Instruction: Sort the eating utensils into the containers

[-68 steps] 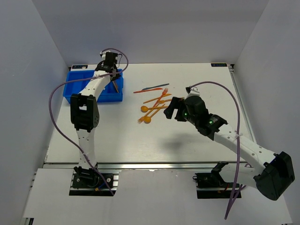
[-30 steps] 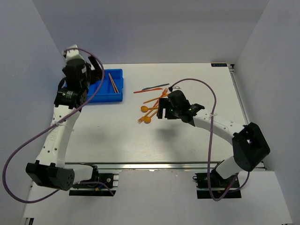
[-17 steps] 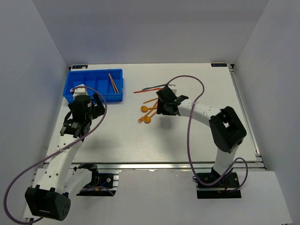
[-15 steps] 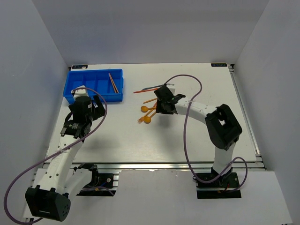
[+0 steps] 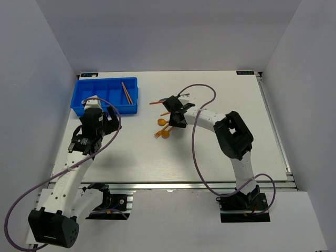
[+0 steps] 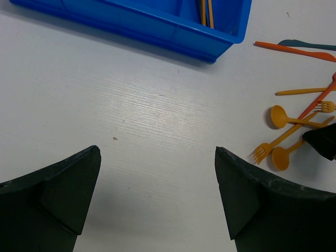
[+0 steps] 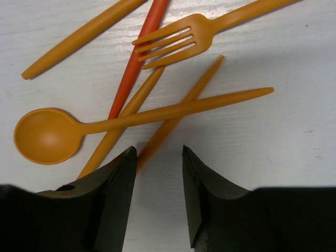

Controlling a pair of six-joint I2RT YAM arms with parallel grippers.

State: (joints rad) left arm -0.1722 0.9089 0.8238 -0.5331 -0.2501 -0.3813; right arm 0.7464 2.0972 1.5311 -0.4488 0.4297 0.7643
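The utensils [image 5: 161, 122], crossed flat near the centre of the table [image 6: 131, 115], look light, stiff and slippery. I would pinch the orange handle [image 7: 203, 79] mid-shaft where it runs toward one o'clock from the right gripper [image 7: 159, 152], whose jaws are narrowly apart and clamp nothing; the left gripper [image 6: 157, 157] gapes wide and empty. Loose: two orange spoons [image 6: 283, 116], two orange forks [image 6: 260, 153], one orange stick [image 6: 299, 92], one red stick [image 7: 142, 52], one red-orange knife [image 6: 294, 50] and one dark blue piece [image 6: 310, 44], plus two sticks [image 6: 205, 6] in the blue tray [image 6: 173, 37] at ten o'clock.
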